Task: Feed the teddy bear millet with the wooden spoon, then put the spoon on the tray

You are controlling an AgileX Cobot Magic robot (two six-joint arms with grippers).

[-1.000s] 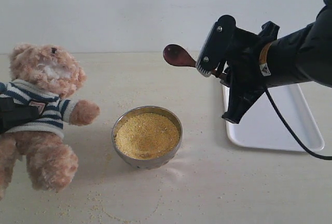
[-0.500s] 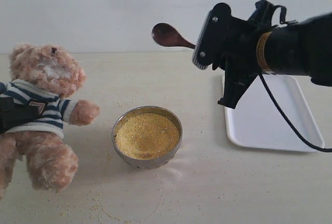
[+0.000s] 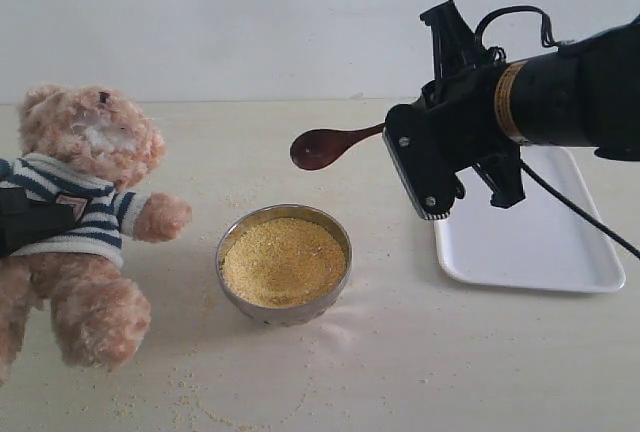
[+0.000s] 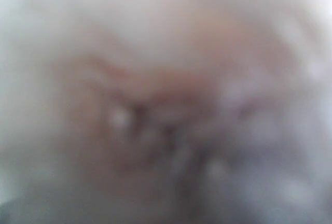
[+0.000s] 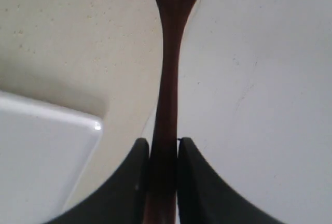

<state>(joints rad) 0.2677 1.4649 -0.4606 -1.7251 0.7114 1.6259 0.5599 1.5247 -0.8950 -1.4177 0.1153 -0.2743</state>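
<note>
With the right jaws pinching the dark reddish-brown wooden spoon point(image 3: 318, 148) and the left jaws' state unclear, we should dip its tip shallowly into the yellow millet point(image 3: 283, 260) at lower centre.

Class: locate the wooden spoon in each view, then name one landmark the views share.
Exterior view: wooden spoon mid-picture, in the air, handle in the right gripper.
Left wrist view: all blur; no spoon can be made out.
Right wrist view: its handle runs up the middle, between the gripper's fingers.
Shared landmark: the white tray.
</note>
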